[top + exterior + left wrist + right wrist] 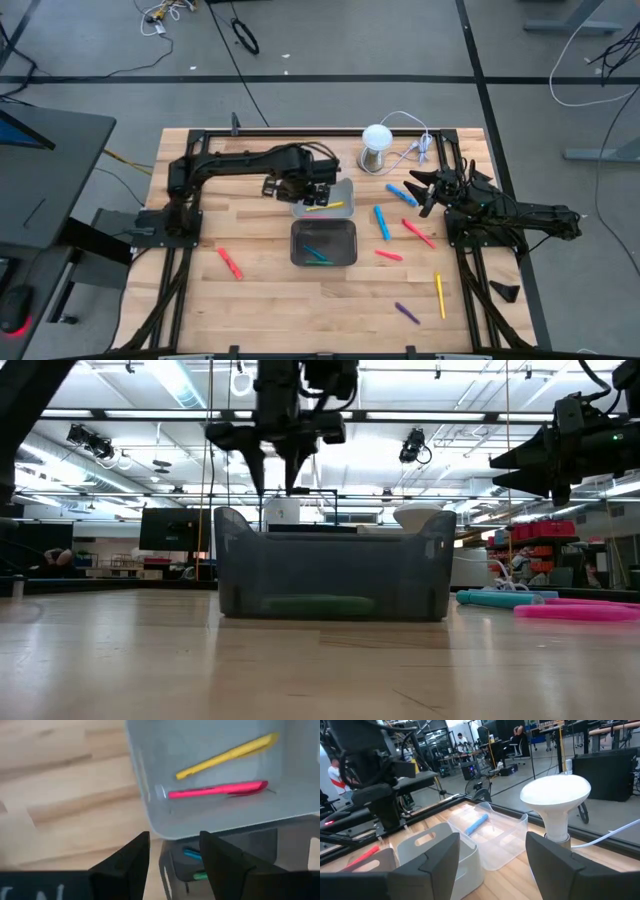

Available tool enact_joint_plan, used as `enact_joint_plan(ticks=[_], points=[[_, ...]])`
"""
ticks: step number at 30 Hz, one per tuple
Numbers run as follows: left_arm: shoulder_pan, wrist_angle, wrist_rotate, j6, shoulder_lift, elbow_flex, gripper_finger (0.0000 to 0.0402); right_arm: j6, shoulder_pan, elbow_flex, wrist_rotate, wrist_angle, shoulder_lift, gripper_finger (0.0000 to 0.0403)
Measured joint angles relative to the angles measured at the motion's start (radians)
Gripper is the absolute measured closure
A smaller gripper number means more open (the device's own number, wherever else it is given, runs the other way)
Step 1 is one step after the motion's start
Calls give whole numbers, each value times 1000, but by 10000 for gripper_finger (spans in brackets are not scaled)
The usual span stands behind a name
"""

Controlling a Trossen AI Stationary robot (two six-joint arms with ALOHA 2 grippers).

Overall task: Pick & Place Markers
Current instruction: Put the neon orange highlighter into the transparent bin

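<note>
My left gripper (322, 192) hangs open above the light grey far tray (340, 190); in the left wrist view its fingers (135, 855) frame the tray's near wall. A yellow marker (227, 755) and a pink marker (217, 790) lie on that tray's floor. The darker near tray (323, 243) holds a green marker (318, 603) and a blue marker (191, 853). My right gripper (425, 190) is open above the table, beside a blue marker (402, 193). More markers lie flat on the wood: blue (381, 222), pink (418, 233), pink (388, 255), yellow (439, 295), purple (406, 313), red (230, 263).
A white-domed metal cylinder (375, 148) with a white cable stands at the table's far edge, between the far tray and my right gripper. Black frame rails (300, 131) run along the table's edges. Bare wood lies to the left of the trays, around the red marker.
</note>
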Motion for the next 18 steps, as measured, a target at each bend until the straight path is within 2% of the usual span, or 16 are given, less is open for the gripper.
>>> enact_joint_plan(ticks=[18], points=[[-235, 172, 1, -505, -281, -434, 222, 0, 0, 0, 0, 0, 0, 172]])
